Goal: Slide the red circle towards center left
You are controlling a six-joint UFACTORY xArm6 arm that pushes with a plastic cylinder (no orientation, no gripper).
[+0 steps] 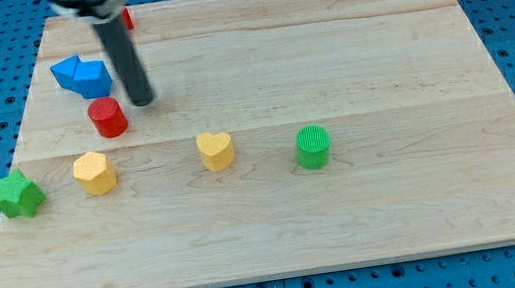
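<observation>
The red circle [107, 117] is a short red cylinder on the wooden board [345, 192], in the left part a little above mid-height. My tip [144, 101] is just to the right of it and slightly above, with a small gap between them. The dark rod rises from the tip to the view's top left.
A blue block [81, 76] lies just above and left of the red circle. Another red block [127, 19] peeks from behind the rod at the top. A green star [17, 194], a yellow hexagon [94, 173], a yellow heart [216, 151] and a green cylinder [312, 146] form a row below.
</observation>
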